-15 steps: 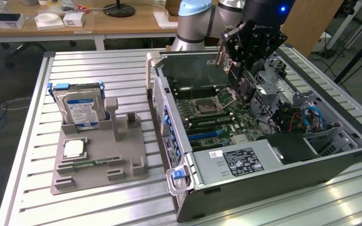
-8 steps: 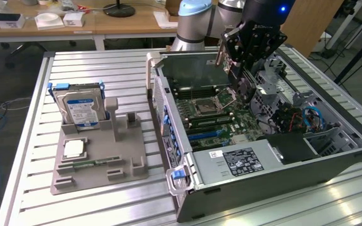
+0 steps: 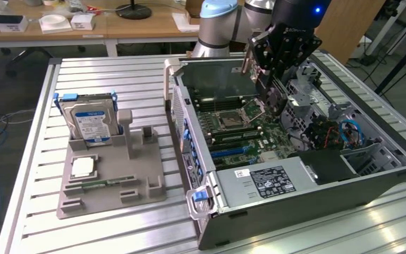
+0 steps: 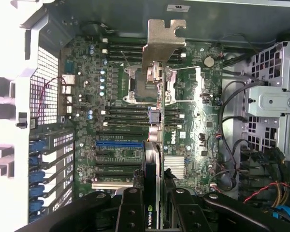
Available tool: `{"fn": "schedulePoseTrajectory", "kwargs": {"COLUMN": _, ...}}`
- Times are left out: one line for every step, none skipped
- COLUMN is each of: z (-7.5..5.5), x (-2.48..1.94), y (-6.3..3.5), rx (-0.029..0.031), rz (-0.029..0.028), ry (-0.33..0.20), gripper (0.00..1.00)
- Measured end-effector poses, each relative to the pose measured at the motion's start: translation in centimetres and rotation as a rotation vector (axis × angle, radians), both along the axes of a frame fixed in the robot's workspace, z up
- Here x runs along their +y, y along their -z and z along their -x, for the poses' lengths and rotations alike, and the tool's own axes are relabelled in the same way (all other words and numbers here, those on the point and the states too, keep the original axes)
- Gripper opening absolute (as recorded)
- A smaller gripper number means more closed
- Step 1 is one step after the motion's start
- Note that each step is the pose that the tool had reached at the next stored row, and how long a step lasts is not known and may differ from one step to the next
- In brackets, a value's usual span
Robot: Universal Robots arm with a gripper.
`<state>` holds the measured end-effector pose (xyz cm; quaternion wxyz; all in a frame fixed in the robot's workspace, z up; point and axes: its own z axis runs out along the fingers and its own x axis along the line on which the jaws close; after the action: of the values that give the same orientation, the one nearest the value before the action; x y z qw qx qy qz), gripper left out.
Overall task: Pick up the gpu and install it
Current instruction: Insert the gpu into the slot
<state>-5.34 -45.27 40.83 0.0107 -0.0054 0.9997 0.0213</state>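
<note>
The gpu [image 3: 272, 98], a thin dark card with a pale metal bracket, hangs edge-down inside the open computer case [image 3: 295, 211], above the motherboard [image 3: 252, 132]. My gripper [image 3: 279, 55] is shut on it from above. In the wrist view the gpu [image 4: 153, 164] runs between my black fingers [image 4: 130, 210]. Its bracket [image 4: 164, 46] points toward the case's far side wall. The card hovers over the CPU socket and beside the blue slot [image 4: 118, 143], apart from the board.
On the slatted metal table, a grey fixture [image 3: 111, 180] at the exterior view's left holds a hard drive [image 3: 90, 124], a square chip [image 3: 83, 166] and a green memory stick [image 3: 108, 183]. A drive cage [image 3: 308, 90] and cables [image 3: 344, 132] crowd the case's right side.
</note>
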Motion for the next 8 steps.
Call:
{"fn": "schedulePoseTrajectory", "kwargs": {"z": 0.00, "x": 0.00, "y": 0.00, "rx": 0.0000, "rz": 0.0000, "ry": -0.005, "gripper": 0.26}}
{"fn": "schedulePoseTrajectory", "kwargs": {"z": 0.00, "x": 0.00, "y": 0.00, "rx": 0.0000, "rz": 0.0000, "ry": -0.010, "gripper": 0.26}}
{"fn": "schedulePoseTrajectory", "kwargs": {"z": 0.00, "x": 0.00, "y": 0.00, "rx": -0.0001, "rz": -0.0001, "ry": -0.014, "gripper": 0.26}}
{"fn": "schedulePoseTrajectory", "kwargs": {"z": 0.00, "x": 0.00, "y": 0.00, "rx": 0.0000, "rz": 0.0000, "ry": -0.019, "gripper": 0.26}}
{"fn": "schedulePoseTrajectory", "kwargs": {"z": 0.00, "x": 0.00, "y": 0.00, "rx": 0.0000, "rz": -0.0001, "ry": -0.024, "gripper": 0.26}}
{"fn": "schedulePoseTrajectory", "kwargs": {"z": 0.00, "x": 0.00, "y": 0.00, "rx": -0.0001, "rz": -0.0001, "ry": -0.030, "gripper": 0.26}}
{"fn": "schedulePoseTrajectory", "kwargs": {"z": 0.00, "x": 0.00, "y": 0.00, "rx": 0.0000, "rz": 0.0000, "ry": -0.035, "gripper": 0.26}}
{"fn": "schedulePoseTrajectory", "kwargs": {"z": 0.00, "x": 0.00, "y": 0.00, "rx": -0.0001, "rz": 0.0000, "ry": -0.040, "gripper": 0.26}}
